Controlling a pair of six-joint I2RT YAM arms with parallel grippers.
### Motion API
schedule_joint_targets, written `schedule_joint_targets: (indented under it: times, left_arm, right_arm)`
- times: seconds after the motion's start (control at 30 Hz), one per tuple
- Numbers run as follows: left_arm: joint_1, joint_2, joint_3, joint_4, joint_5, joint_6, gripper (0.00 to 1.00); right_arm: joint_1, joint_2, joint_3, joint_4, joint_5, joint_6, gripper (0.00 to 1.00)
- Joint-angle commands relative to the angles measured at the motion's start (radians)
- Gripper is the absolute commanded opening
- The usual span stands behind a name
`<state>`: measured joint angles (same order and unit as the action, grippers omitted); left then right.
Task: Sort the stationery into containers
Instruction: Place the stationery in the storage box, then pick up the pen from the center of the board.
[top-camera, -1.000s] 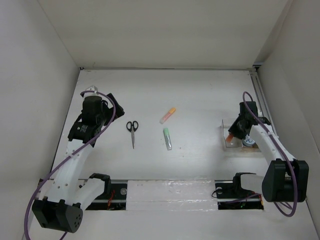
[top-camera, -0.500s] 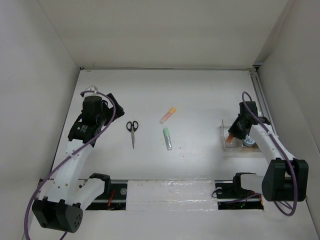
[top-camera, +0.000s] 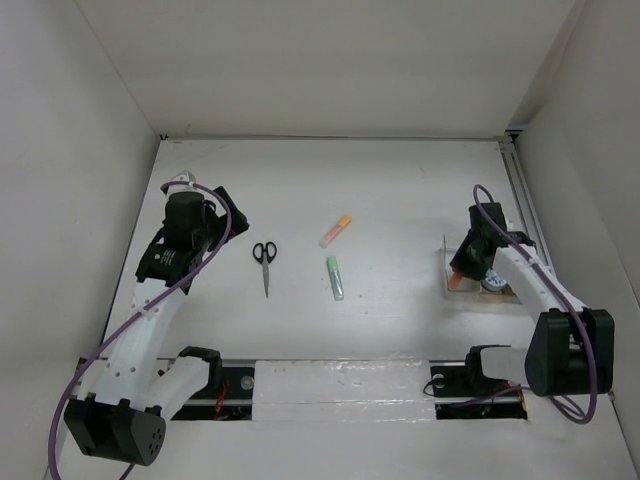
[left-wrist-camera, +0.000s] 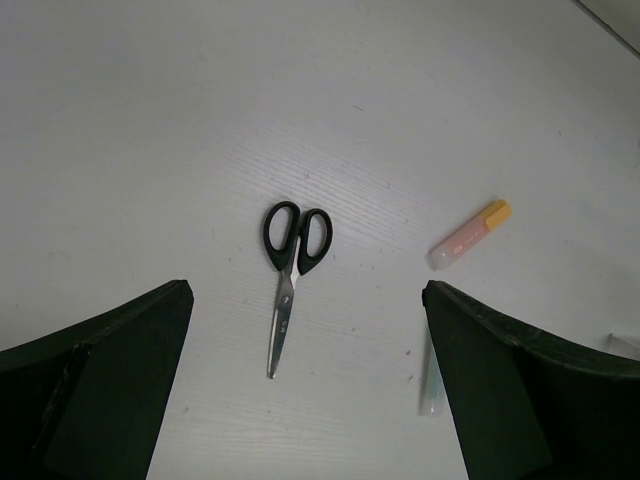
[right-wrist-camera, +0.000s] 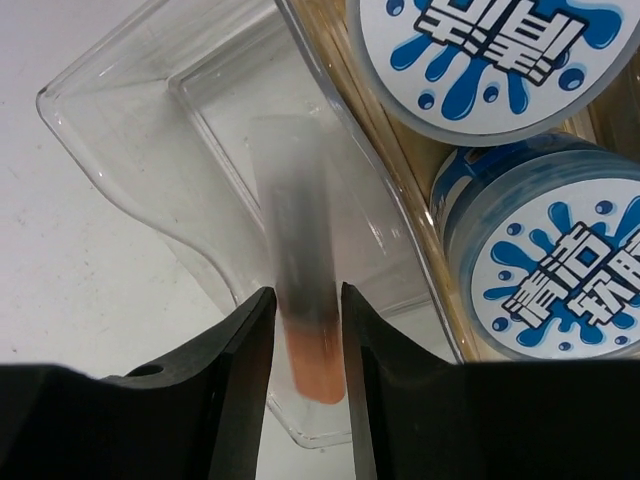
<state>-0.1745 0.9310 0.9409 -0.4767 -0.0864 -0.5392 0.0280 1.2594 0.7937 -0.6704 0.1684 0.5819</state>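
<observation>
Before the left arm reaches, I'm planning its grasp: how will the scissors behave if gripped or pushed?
The scissors look stiff: metal blades, shut. Flat on the table, they likely won't roll, but may slide or spin if pushed. The black handles probably grip easiest.

Open table (left-wrist-camera: 150, 120) round the scissors (left-wrist-camera: 287, 285); clear box (right-wrist-camera: 215, 140) walls and wooden box (right-wrist-camera: 396, 162) close beside right fingers (right-wrist-camera: 240, 400).

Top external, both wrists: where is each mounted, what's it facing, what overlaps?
Top external: above, behind the bases, looking down on the table; left arm, right arm show.
Left wrist: looks down at the scissors; open left gripper flanks them.
Right wrist: looks down into the clear box; right gripper holds the orange marker.
Shared: scissors, in top external and left wrist.
</observation>
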Motion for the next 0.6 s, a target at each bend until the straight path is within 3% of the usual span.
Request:
schedule_joint_targets:
  times: [0.0,0.03,0.1,0.13,0.43,0.57]
  left_arm:
    - [0.003,-0.021,0.004,0.013,0.005,0.002,1.00]
    - [0.003,-0.021,0.004,0.013,0.005,0.002,1.00]
    - [0.003,-0.021,0.004,0.013,0.005,0.002,1.00]
    - [0.003,-0.021,-0.005,0.013,0.005,0.002,1.00]
    - [0.003,-0.021,-0.005,0.023,0.005,0.002,1.00]
    - [0.003,-0.021,-0.005,0.023,-0.004,0.002,1.00]
  right_arm:
    - [0.020,0.003,0.028,0.002,0.022,0.019,0.40]
    - [0.029,0.003,0.029,0.002,0.022,0.019,0.41]
    - [0.029,-0.008,0.029,-0.009,0.034,0.029,0.91]
    - [0.039,-0.018,0.029,-0.009,0.034,0.029,1.00]
    - [0.217,-0.149,0.182,-0.091,0.109,0.111,1.00]
    - [0.422,-0.115,0.307,-0.090,0.170,0.131,1.00]
